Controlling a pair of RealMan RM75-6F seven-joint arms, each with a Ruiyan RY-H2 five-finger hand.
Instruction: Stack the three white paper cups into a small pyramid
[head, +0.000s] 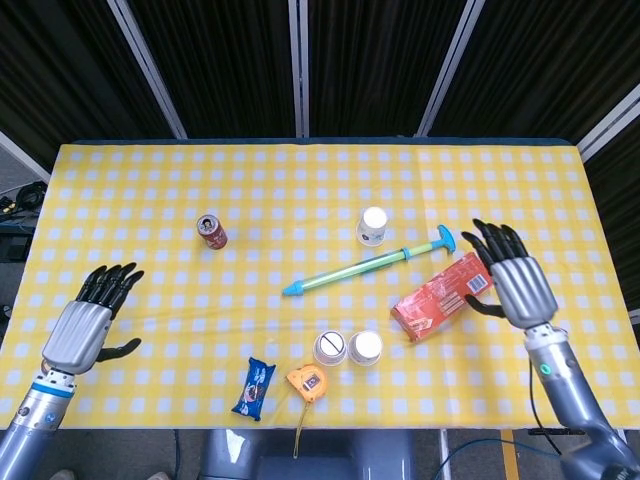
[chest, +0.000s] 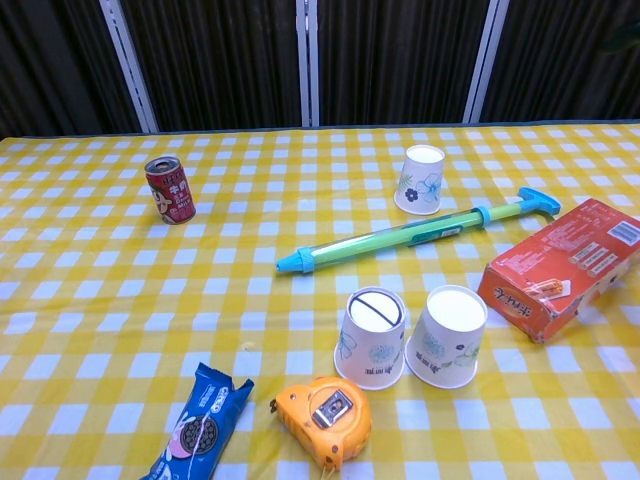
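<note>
Two white paper cups stand upside down side by side near the table's front: the left cup (head: 329, 348) (chest: 371, 338) and the right cup (head: 365, 348) (chest: 446, 336). A third cup (head: 372, 226) (chest: 420, 180) stands upside down farther back, behind a green and blue pump. My left hand (head: 86, 322) hovers open over the table's left edge, far from the cups. My right hand (head: 516, 276) hangs open above the right side, beside the red box. Only the right hand's fingertips show in the chest view.
A green and blue pump (head: 366, 265) (chest: 415, 235) lies slantwise between the cups. A red box (head: 443, 296) (chest: 563, 268) lies right of the pair. An orange tape measure (head: 307, 382) (chest: 322, 420) and a blue cookie packet (head: 254, 387) (chest: 196, 435) lie in front. A red can (head: 211, 231) (chest: 169, 189) stands at back left.
</note>
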